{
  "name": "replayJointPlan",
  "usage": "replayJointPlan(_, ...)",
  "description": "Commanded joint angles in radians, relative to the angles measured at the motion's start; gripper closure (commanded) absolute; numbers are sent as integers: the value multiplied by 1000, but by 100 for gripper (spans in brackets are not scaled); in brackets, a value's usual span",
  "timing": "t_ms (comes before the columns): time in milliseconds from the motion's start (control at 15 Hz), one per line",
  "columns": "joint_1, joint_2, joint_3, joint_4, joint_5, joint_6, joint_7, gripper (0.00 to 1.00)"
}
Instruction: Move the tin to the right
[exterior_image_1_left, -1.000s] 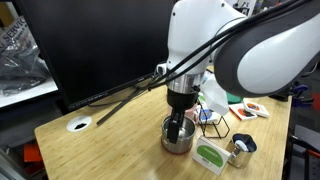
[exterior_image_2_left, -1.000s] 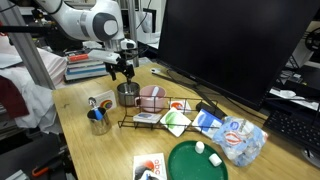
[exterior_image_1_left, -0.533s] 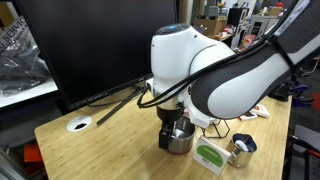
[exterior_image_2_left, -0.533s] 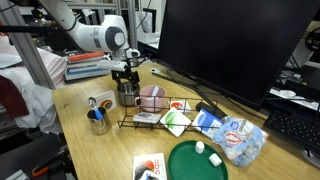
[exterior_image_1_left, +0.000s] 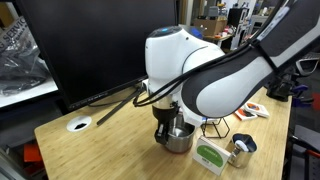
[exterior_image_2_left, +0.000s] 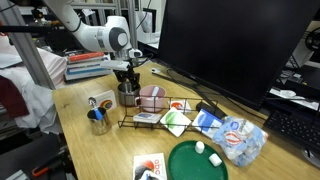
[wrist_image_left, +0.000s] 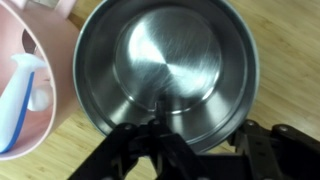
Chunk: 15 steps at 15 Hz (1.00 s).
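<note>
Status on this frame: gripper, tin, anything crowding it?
Gripper down into tin mouth; not closed yet. Tin upright, empty. Pink bowl close beside it.

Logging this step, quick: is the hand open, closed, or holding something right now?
Hand: down at the rim of the tin, one finger inside it; still partly open, not clamped yet.

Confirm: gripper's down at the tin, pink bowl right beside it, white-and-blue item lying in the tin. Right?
Not quite. The white-and-blue item lies in the pink bowl, not in the tin; the wrist view shows the tin's bottom bare. The rest holds: the gripper is down at the tin, with the bowl right beside it.
</note>
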Motion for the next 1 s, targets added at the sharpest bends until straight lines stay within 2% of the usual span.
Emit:
replayJointPlan(0, 9, 7, -9, 24, 6, -38, -6, 75)
replayJointPlan(200, 2, 8, -3, 25, 18, -49, -14, 96)
replayJointPlan(267, 2, 8, -3, 24, 19, -52, -14, 99)
replayJointPlan(667, -20, -21, 29, 4, 73, -58, -68, 98)
replayJointPlan(933, -47, -100, 95, -48, 148, -41, -186, 98)
